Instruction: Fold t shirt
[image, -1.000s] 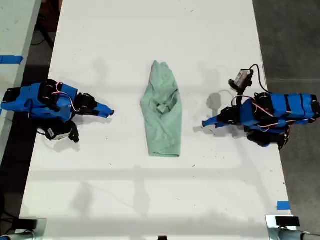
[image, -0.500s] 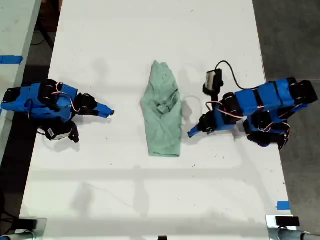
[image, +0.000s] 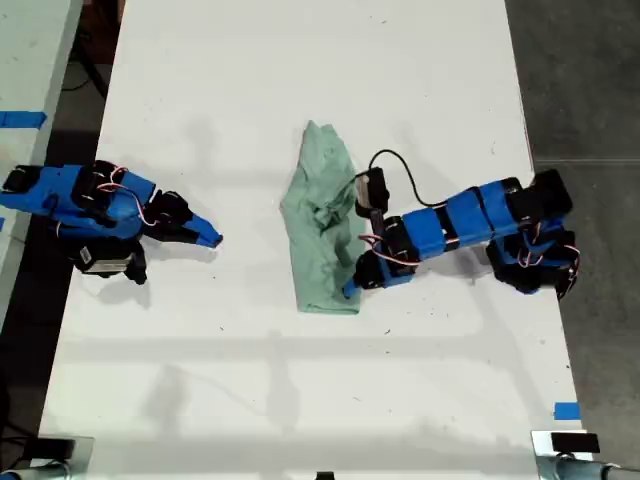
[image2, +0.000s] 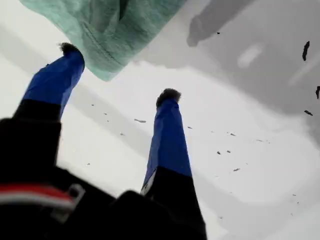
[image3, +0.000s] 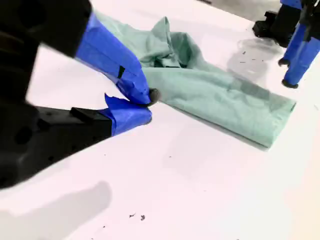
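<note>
reach step: t shirt (image: 325, 235) lies bunched mid-table (image: 250, 380), my first gripper (image2: 117, 72) jaws spread at its lower corner, my second gripper (image3: 145, 106) pinched empty well apart; next, nip the hem.

No readable text, labels, brands or numbers anywhere: not on arms, cloth, table or tape.
</note>
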